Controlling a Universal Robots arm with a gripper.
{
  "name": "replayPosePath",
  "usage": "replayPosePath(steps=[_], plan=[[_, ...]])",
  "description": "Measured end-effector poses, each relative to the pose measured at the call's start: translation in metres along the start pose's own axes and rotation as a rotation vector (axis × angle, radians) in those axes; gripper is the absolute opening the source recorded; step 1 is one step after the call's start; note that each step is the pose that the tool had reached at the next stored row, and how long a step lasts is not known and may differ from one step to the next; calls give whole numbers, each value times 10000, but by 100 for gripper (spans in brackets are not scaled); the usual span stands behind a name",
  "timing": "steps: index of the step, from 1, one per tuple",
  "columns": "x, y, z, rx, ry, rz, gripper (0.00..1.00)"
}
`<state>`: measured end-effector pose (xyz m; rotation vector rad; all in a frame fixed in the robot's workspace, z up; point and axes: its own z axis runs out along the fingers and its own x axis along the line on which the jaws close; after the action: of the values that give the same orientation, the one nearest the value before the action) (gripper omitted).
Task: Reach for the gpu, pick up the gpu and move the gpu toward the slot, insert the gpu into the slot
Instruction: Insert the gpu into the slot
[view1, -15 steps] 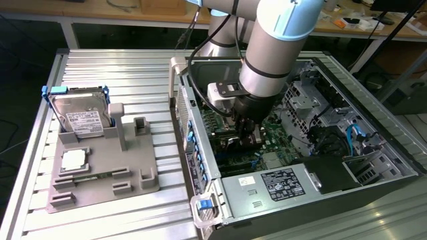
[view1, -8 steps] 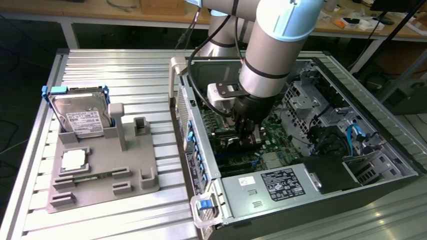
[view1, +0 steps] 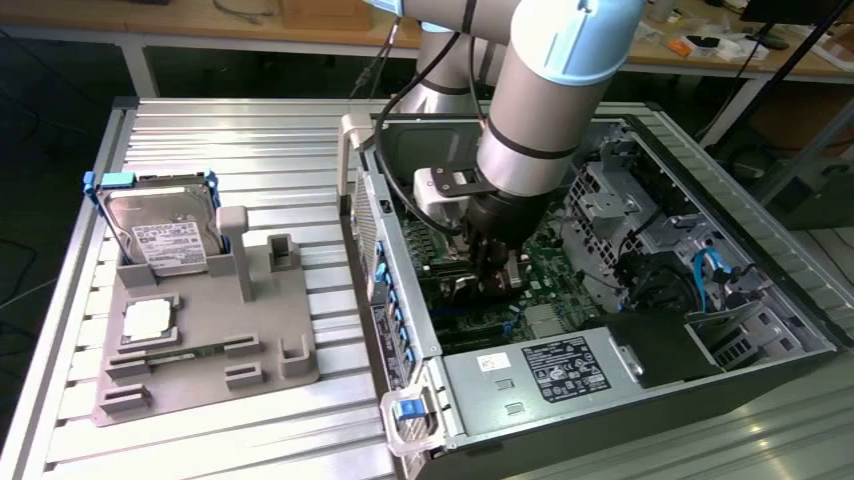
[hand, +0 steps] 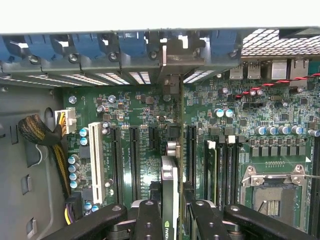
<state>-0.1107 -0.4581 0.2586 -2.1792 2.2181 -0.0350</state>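
On the exterior view's left, a grey moulded fixture tray (view1: 200, 350) lies on the ribbed aluminium counter (view1: 227, 130), carrying a boxy silver hard drive with a white label (view1: 163, 235) upright in a blue bracket and a small square silver processor chip (view1: 147, 318) lying flat. Just to the right stands the open grey computer case (view1: 747, 250), its green motherboard (view1: 547, 260) exposed. Reaching down into the case, the silver robot arm (view1: 547, 90) ends in a black end effector (view1: 487, 270), and the wrist view shows its fingers (hand: 150, 220) clamped on the thin, dark gpu card (hand: 170, 200), held edge-on over the board. The card sits among the long black expansion slots (hand: 135, 160), its silvery metal bracket (hand: 172, 65) at the case's rear wall.
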Motion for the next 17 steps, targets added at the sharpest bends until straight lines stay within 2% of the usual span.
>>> replayPosePath(steps=[7, 9, 12, 17], plan=[[0, 2, 10, 2, -4, 0, 27], [-2, 0, -13, 12, -23, 2, 27], [-1, 0, -54, 1, -5, 1, 27], [-1, -1, -59, 3, -4, 0, 27]])
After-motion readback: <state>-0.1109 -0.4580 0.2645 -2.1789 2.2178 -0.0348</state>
